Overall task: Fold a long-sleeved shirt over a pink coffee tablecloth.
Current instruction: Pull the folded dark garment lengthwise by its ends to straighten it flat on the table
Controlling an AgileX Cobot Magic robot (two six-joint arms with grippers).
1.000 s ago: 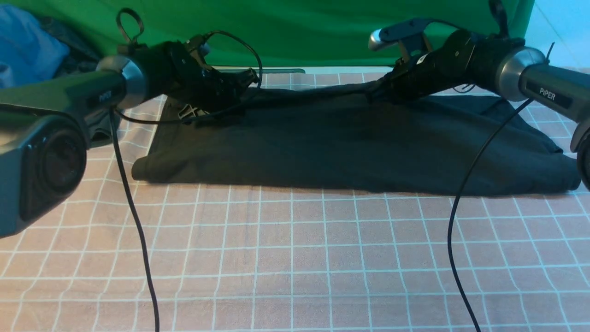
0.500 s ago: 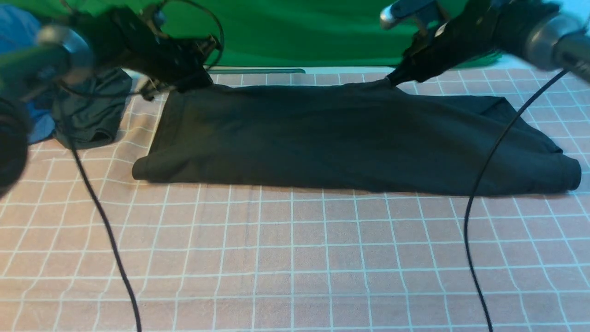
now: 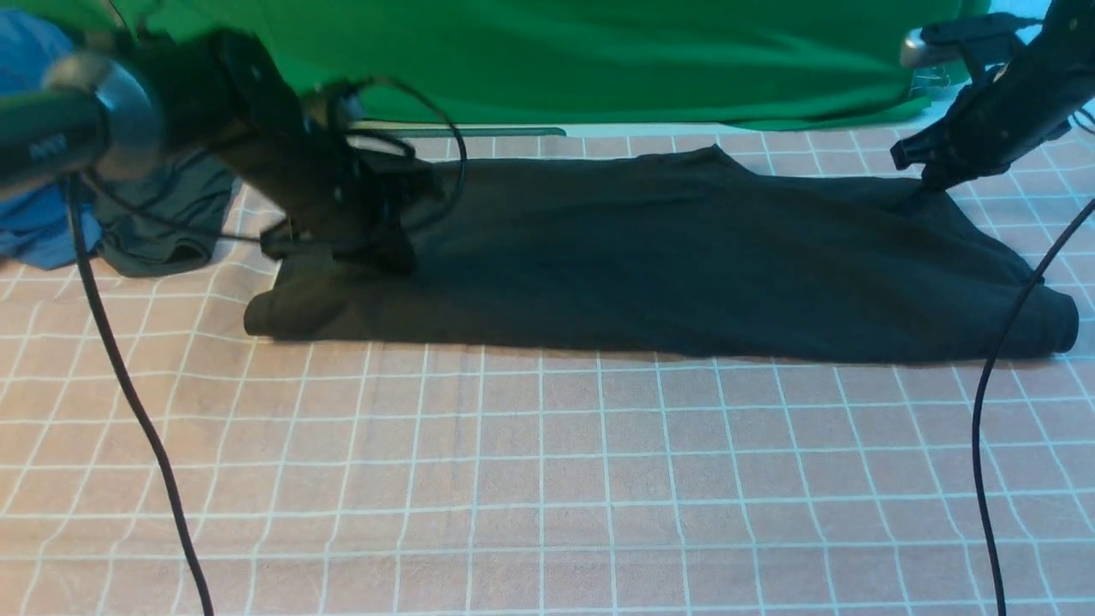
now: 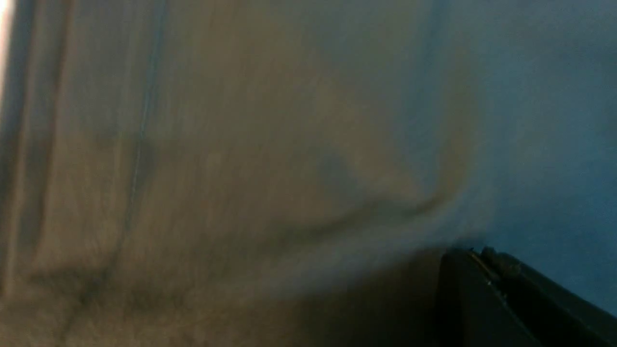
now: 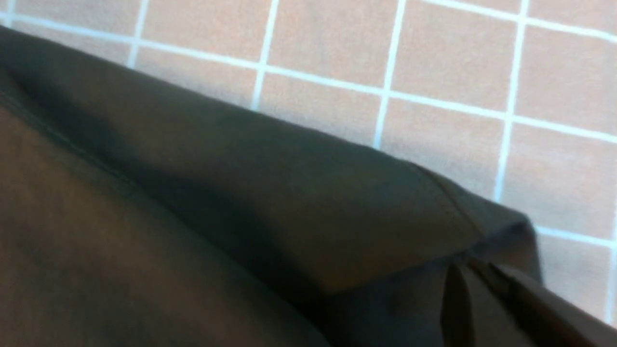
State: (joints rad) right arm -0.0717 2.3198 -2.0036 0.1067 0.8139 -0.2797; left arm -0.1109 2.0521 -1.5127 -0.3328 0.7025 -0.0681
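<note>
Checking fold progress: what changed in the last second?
The right gripper left the shirt's far edge and swung right to its far right corner. The left gripper came nearer, onto the shirt's left end. The shirt stays folded on the pink tablecloth.

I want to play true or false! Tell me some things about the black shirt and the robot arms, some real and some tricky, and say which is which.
1. The black shirt lies on a pink cloth with white squares. True.
2. The cloth at the back is yellow. False: it is green.
3. A blue garment lies at the far left, next to a grey-green garment. True.
4. The right gripper is over the middle of the shirt. False: it is at the shirt's far right corner.
</note>
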